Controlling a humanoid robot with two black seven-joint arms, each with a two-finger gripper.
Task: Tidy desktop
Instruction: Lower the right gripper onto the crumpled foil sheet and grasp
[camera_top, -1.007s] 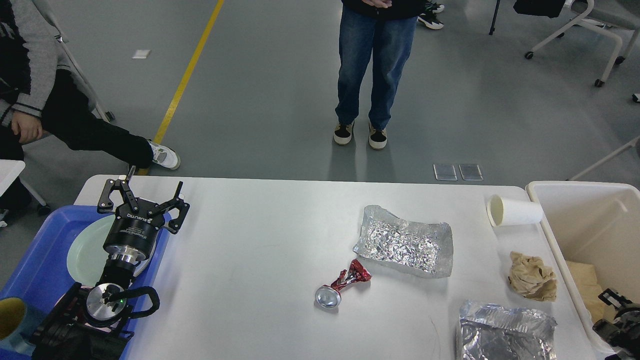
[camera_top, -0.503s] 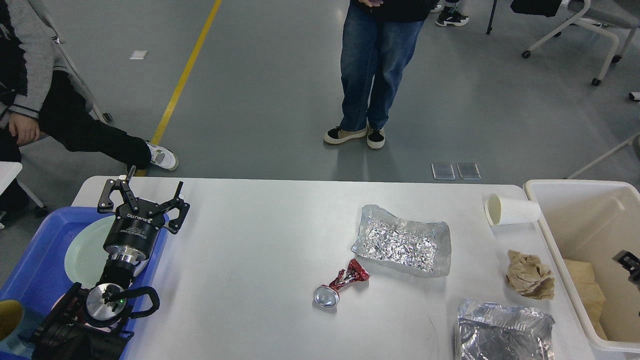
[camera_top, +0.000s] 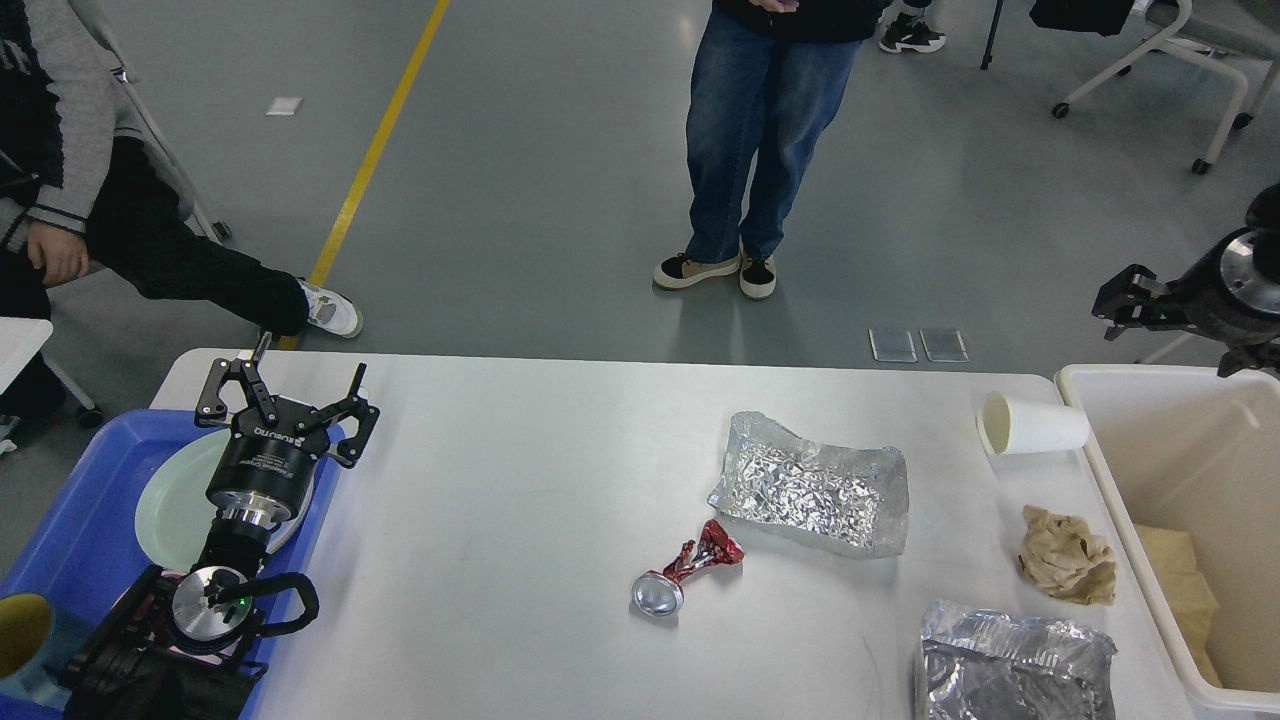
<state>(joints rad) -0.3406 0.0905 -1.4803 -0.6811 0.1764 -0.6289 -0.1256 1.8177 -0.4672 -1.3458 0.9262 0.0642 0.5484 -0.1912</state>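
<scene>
The white-grey desktop (camera_top: 520, 480) carries a crumpled foil tray (camera_top: 810, 485), a crushed red can (camera_top: 685, 575), a white paper cup (camera_top: 1030, 425) lying on its side, a brown paper wad (camera_top: 1065, 565) and a second foil tray (camera_top: 1010, 665) at the front right. My left gripper (camera_top: 288, 385) hovers open and empty over the far edge of the blue tray, at the table's left end. My right gripper (camera_top: 1130, 297) hangs high at the right edge, above the bin's far rim. It is dark and its fingers cannot be told apart.
A blue tray (camera_top: 70, 520) at the left holds a pale green plate (camera_top: 170, 500) and a yellow cup (camera_top: 20, 630). A cream bin (camera_top: 1170, 440) with brown paper inside stands off the right end. One person stands beyond the far edge; another sits at the far left.
My right arm has risen from low in the bin at the front right to high above the bin's far rim. The left arm has stayed still.
</scene>
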